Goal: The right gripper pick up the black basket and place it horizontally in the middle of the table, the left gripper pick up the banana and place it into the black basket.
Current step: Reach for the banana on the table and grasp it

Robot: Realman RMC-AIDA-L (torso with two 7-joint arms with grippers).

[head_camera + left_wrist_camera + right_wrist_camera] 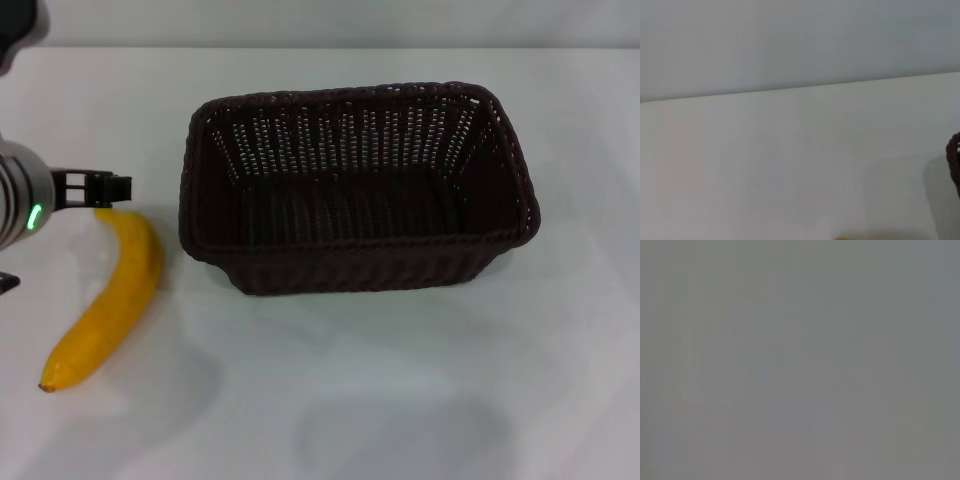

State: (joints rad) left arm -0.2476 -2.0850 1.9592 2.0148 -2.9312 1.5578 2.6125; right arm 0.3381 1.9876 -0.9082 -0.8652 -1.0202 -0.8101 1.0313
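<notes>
The black basket [355, 190] stands upright in the middle of the white table [400, 400], its long side lying left to right, and it is empty. The yellow banana [112, 300] lies on the table left of the basket, its dark tip toward the front. My left gripper [98, 190] is at the far left, right over the banana's far end, on the white arm with the green light. In the left wrist view a sliver of the basket's rim [955, 160] and a bit of the banana [841, 238] show. The right gripper is out of view.
The table's back edge meets a pale wall [790, 40]. A dark rounded part [15, 30] shows at the far left corner of the head view. The right wrist view shows only plain grey.
</notes>
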